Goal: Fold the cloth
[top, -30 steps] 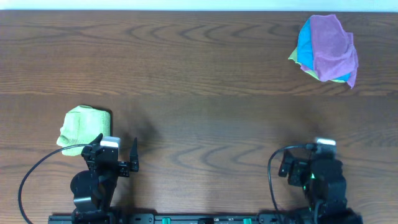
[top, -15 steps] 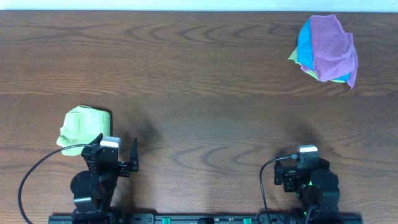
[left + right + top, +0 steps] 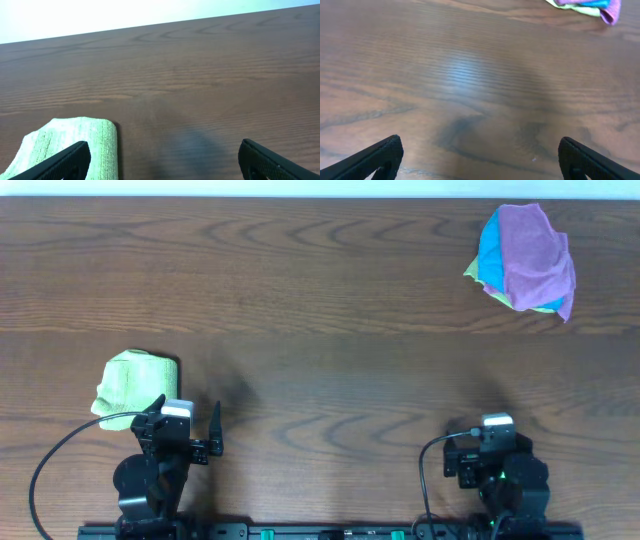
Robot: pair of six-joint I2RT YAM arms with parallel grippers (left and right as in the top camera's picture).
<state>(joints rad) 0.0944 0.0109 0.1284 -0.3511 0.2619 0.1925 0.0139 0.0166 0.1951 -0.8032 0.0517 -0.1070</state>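
The lime-green cloth (image 3: 133, 386) lies folded into a small thick pad at the front left of the table. It also shows in the left wrist view (image 3: 70, 146), its folded edge just inside the left finger. My left gripper (image 3: 185, 420) is open and empty right beside the cloth, to its right and nearer the front edge. My right gripper (image 3: 490, 442) is open and empty at the front right, over bare wood (image 3: 480, 160). The white tag is not visible.
A pile of cloths with a purple cloth (image 3: 530, 250) on top of a blue one (image 3: 490, 252) lies at the back right; it shows at the top of the right wrist view (image 3: 590, 7). The table is dark brown wood (image 3: 330, 330).
My right arm has pulled back toward the front edge and shifted slightly left, then settled. The left arm and the green cloth have not moved.
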